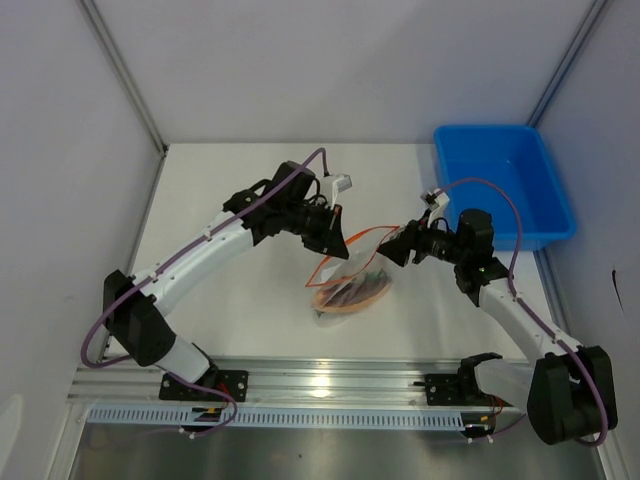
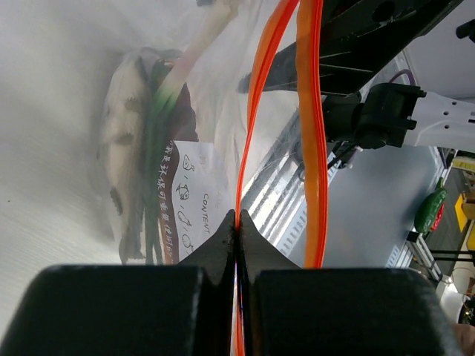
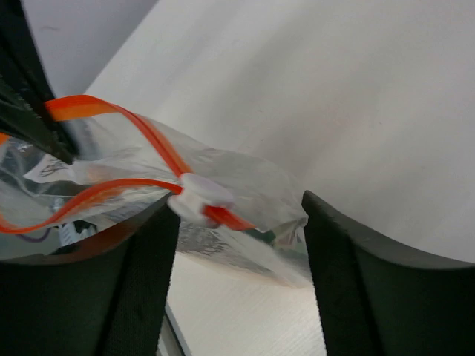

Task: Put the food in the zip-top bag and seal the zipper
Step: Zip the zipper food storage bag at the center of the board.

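Light: bright, even, soft shadows.
Glare: on the silver metal rail (image 1: 330,378), lower centre, top view.
Blur: crinkly clear plastic bag (image 2: 200,185) hazy, left wrist view.

Zip-top bag (image 1: 347,293): clear plastic film, crinkled, glossy with glints.
Zipper (image 2: 312,119): ribbed orange-red plastic strip, slightly translucent. Its slider (image 3: 199,194) is white plastic with a satin finish.
Fish-like piece (image 2: 122,133), seen through the film: mottled grey-brown, dull.
Tray (image 1: 555,222), far right corner of the worktop (image 1: 260,322): blue plastic, glossy.
Worktop: white, matt, finely ribbed.
Rail (image 1: 330,378) along the worktop's near edge: bare metal, bright.
Left gripper (image 2: 237,222): fingers (image 2: 126,311) of black plastic, matt.
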`<state>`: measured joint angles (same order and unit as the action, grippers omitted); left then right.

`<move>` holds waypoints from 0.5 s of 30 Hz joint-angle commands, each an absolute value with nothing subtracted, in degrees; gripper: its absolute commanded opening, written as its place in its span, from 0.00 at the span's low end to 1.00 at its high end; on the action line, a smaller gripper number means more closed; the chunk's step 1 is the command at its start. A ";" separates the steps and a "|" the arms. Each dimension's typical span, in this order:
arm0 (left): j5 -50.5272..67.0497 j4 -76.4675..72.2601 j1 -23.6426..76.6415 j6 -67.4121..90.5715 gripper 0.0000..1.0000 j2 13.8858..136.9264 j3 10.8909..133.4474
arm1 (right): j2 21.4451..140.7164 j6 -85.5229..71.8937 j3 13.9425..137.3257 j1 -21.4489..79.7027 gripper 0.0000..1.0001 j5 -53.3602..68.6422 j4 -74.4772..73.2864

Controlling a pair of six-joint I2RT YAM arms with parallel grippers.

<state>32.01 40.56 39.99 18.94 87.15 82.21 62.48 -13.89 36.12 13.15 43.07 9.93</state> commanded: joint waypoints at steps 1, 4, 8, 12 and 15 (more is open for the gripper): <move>35.33 39.99 38.41 17.67 0.01 87.01 83.59 | 64.77 -16.61 36.47 13.45 0.65 53.50 23.80; 35.68 40.34 37.62 17.40 0.01 86.84 83.76 | 67.50 -16.61 37.00 13.54 0.48 57.20 24.25; 35.68 40.25 36.65 17.14 0.01 86.57 83.23 | 68.73 -18.89 36.39 14.24 0.29 60.11 27.06; 35.60 40.52 36.04 17.14 0.01 87.01 83.50 | 70.66 -18.64 37.62 15.82 0.00 61.26 24.01; 33.58 41.31 35.95 16.44 0.01 86.66 83.93 | 69.09 -19.33 36.13 16.70 0.00 59.24 23.65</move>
